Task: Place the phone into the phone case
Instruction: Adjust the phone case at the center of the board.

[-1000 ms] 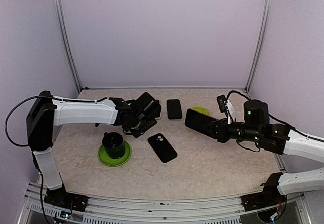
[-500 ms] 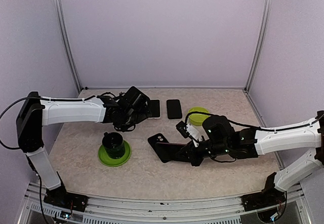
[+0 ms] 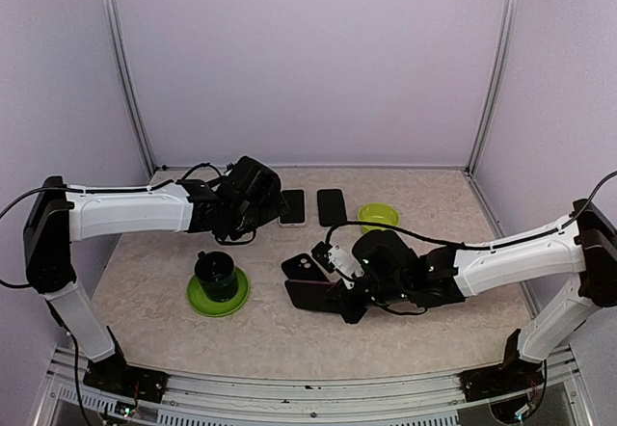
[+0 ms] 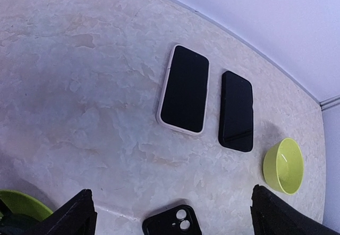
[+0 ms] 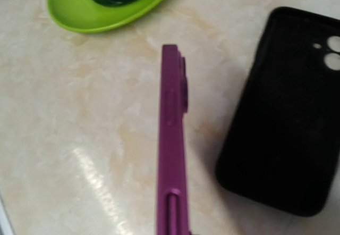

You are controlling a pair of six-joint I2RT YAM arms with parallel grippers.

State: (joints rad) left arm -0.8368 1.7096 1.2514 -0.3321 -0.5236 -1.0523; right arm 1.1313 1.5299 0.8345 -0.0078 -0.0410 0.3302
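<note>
Right gripper (image 3: 345, 299) pinches slim purple phone (image 5: 171, 139) edge-on, I note; black phone case (image 5: 287, 112), frame right, empty.

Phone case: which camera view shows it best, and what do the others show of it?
Right wrist view: the phone case fills the right side, nearly whole, both camera holes clear. The top view shows only its camera end, the rest behind the phone. The left wrist view catches just that end at its bottom edge.
</note>
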